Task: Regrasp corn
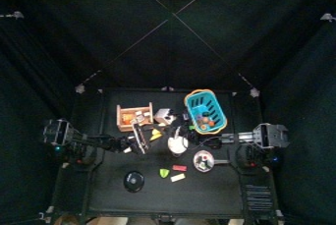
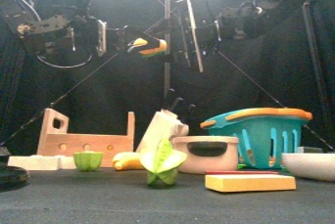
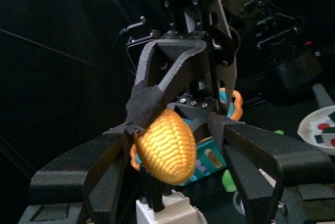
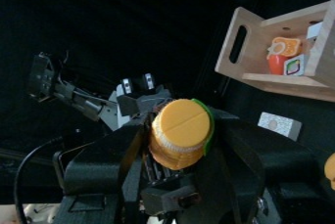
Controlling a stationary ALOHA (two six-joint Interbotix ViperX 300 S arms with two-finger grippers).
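Two grippers up in the air and one cob between them, that's the whole setup. The corn point(image 2: 148, 45) is hanging high above the table point(image 2: 53, 181), nowhere near the clutter down there. The right gripper point(image 4: 181, 148) has it clamped: in the right wrist view you're staring at the cob's flat end poking out from between the jaws.

Your left gripper point(image 3: 186, 159) is spread wide with nothing in it. In the left wrist view its two jaws sit on either side of the cob without touching it, as far as I can tell.

What matters for the handoff: in the front view the corn sits at about 3 o'clock from the left gripper, just beside it, with the right gripper's jaws on the far side of the cob. The cob's long axis looks like it runs roughly along the 9-to-3 line, so the free end points at the left gripper.

So I'd say the left arm is the one to move. Slide it toward 3 o'clock so the jaws straddle the free end, close, and only then let the right side go. If the jaws aren't squared up across the cob, I'd guess it'll squirt out.
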